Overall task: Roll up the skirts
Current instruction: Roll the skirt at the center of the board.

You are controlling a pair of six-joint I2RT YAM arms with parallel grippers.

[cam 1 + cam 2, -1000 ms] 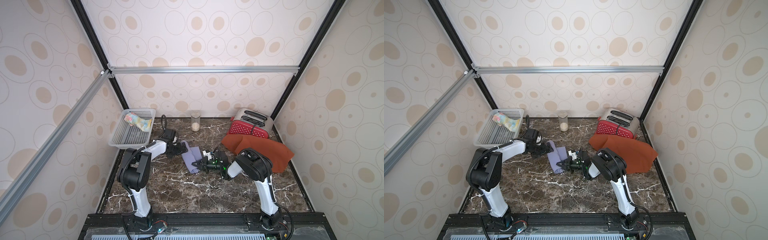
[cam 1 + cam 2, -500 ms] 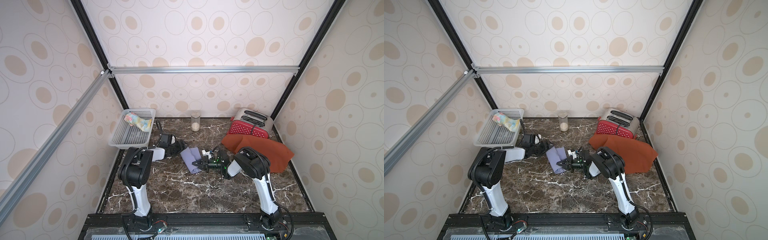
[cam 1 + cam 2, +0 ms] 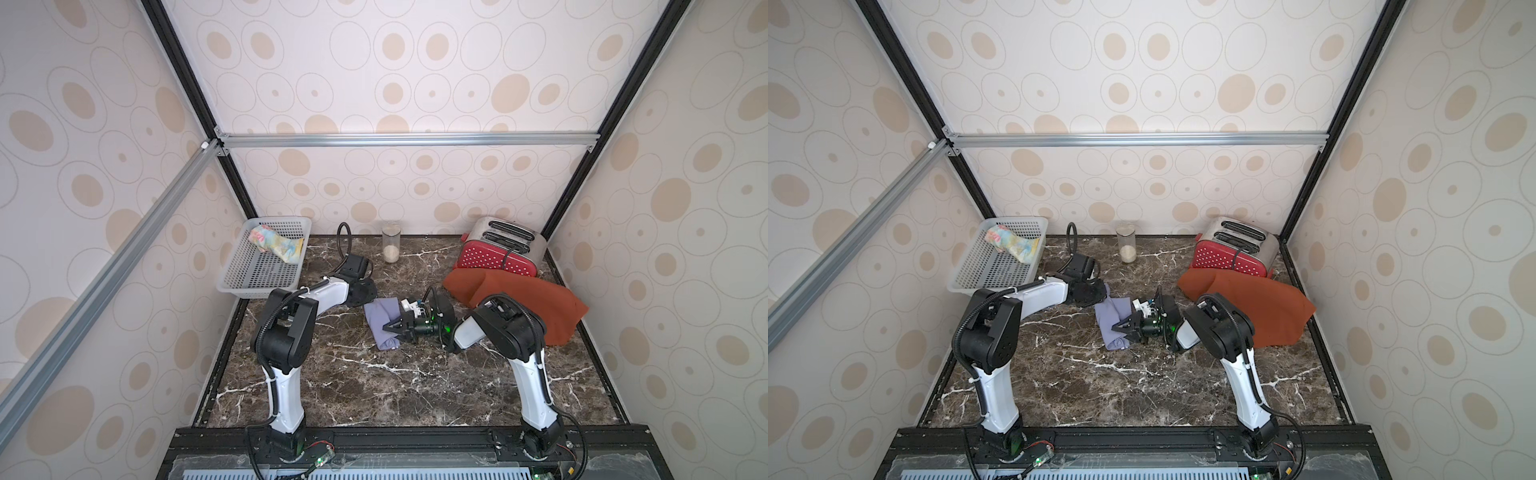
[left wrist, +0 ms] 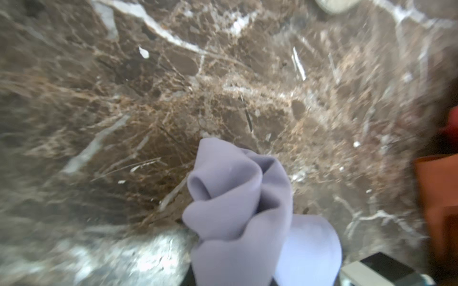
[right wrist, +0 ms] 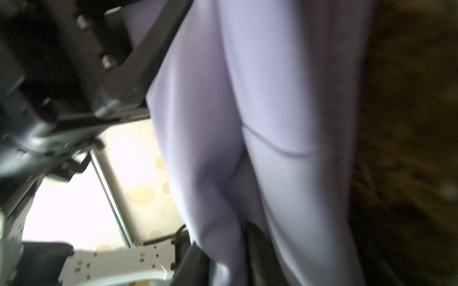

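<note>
My left arm has shifted slightly and closed. Its end effector (image 3: pixel 368 295) now sits at the far end of the lavender skirt (image 3: pixel 376 318), while my right end effector (image 3: pixel 390 327) has loosened on the same bundle.

The lavender skirt lies mid-surface (image 3: pixel 395 386) as a loose roll between my two arms. In the left wrist view its coiled end (image 4: pixel 235 198) rises bunched from where my fingers should be, so I judge the left end effector narrowed onto it, though the cloth hides the fingers themselves. In the right wrist view the jaws stand part-way apart with the cloth (image 5: pixel 272 99) running between them.

The floral skirt (image 3: pixel 276 245) is already in the basket, and the rust-orange skirt (image 3: pixel 532 299) is spread by the toaster (image 3: pixel 496 253), not yet rolled.

I read this as a handover of the roll to my left. To do it well:
- The left pinch should catch every layer of the coil, or the soft cloth will spring open.
- The right should back straight off along its own line without snagging a fold.
- Any lift should start slowly, since the unsupported near end will sag and may unwind.
</note>
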